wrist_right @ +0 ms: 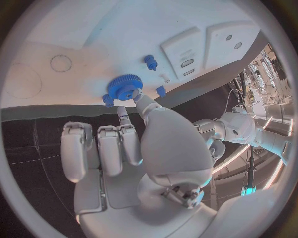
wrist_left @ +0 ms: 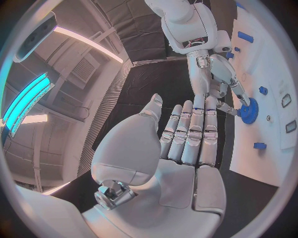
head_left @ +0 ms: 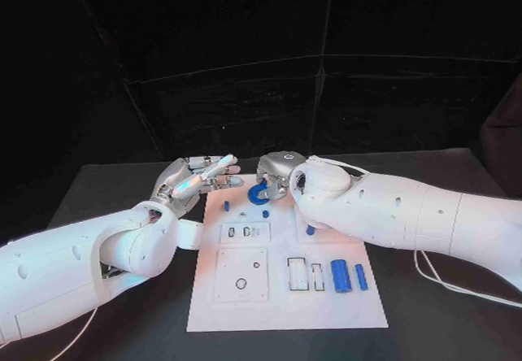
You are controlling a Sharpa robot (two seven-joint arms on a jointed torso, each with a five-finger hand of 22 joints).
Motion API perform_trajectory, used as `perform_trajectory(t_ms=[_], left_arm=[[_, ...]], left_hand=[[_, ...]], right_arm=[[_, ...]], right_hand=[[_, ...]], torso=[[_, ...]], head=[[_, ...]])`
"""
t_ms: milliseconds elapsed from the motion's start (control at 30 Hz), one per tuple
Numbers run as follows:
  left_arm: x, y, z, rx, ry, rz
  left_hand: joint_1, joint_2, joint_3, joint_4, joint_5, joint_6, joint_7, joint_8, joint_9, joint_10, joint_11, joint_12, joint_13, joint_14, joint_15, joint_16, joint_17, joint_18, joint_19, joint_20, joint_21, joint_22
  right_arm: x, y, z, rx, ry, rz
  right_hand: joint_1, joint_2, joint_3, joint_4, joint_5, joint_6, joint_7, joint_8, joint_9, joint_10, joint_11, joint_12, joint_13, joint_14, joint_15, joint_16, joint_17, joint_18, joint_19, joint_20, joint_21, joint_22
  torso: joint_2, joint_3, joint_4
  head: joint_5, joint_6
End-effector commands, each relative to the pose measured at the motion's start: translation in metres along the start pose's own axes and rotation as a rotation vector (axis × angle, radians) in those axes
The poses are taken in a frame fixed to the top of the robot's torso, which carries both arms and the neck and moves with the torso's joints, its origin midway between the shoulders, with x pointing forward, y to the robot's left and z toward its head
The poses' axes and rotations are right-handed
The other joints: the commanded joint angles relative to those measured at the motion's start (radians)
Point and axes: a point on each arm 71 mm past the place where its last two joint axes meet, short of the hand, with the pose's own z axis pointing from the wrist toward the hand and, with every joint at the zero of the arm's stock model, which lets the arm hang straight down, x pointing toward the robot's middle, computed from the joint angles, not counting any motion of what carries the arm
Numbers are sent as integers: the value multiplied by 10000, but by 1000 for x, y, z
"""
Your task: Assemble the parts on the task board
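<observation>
The white task board [head_left: 286, 309] lies in the middle of the black table. A blue gear [head_left: 257, 195] sits at its far end. My right hand [head_left: 279, 175] reaches down to it, and the thumb and a finger pinch the gear's rim [wrist_right: 126, 87]. The left wrist view shows the same grip on the gear [wrist_left: 250, 110] by the right hand [wrist_left: 220, 74]. My left hand [head_left: 194, 182] hovers just left of the board's far end with its fingers [wrist_left: 186, 144] straight, side by side and holding nothing. The right hand [wrist_right: 124, 148] has its other fingers lying off the board [wrist_right: 124, 34].
Two blue cylinders [head_left: 340, 272] [head_left: 360, 276] lie beside slots on the board's near right. Small blue pieces stand near the gear [head_left: 226, 205] [head_left: 265, 215] [head_left: 311, 229]. A square plate with holes [head_left: 241, 275] lies at the near left. A white cable [head_left: 454, 284] trails on the table at the right.
</observation>
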Motion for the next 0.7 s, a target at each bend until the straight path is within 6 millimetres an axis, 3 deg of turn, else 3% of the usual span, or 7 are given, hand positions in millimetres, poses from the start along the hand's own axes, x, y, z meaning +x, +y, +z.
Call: perform_trajectory(t_ms=[33,267,333,500,700], left_arm=[[1,-1,0,72,82,-30],[1,-1,0,60,73,-25],[1,-1,0,58,78,-27],[0,-1,0,59,70,-26],[-2,-1,0,73,34,-9]], left_hand=[[-30,56,21,-59,4,26,9,-70,-14,0,19,-58,-17,21,11,-39,15,67,68,14,-68,-11],[-30,56,21,-59,4,26,9,-70,-14,0,19,-58,-17,21,11,-39,15,67,68,14,-68,-11],[-30,56,21,-59,4,26,9,-70,-14,0,19,-58,-17,21,11,-39,15,67,68,14,-68,-11],[-30,56,21,-59,4,26,9,-70,-14,0,19,-58,-17,21,11,-39,15,67,68,14,-68,-11],[-33,57,19,-66,4,22,9,-75,-15,-4,19,-67,-17,21,12,-49,15,66,68,15,-75,-13]], right_arm=[[-1,-2,0,232,-27,-189],[0,-1,-1,97,149,-114],[-1,-1,-2,27,44,33],[-8,-8,-12,-415,-625,775],[-19,-36,-37,-1173,-1398,2123]], right_hand=[[-157,-25,-142,7,-53,-140,34,-82,0,411,63,-74,1600,809,79,-33,1379,-68,18,78,-9,1311],[-618,-317,-745,350,-37,-333,80,-195,14,368,112,-146,1545,808,127,-32,1389,-62,-4,125,-23,1289],[-907,-212,-1199,794,15,-271,78,-161,43,387,122,-120,1569,814,143,-24,1415,-67,16,155,-15,1315],[-1008,-11,-1504,1114,190,-61,25,-72,77,428,78,-62,1622,823,115,-14,1443,-73,45,140,-1,1351],[-346,265,-1503,881,590,-6,4,-81,64,393,50,-128,1576,798,84,-60,1338,-44,-49,106,-51,1230]], torso=[[1,-1,13],[2,3,-4],[1,2,-2],[-8,10,-12],[-28,9,-61]], head=[[-12,-3],[-10,-6],[-9,-3],[-4,32],[-23,110]])
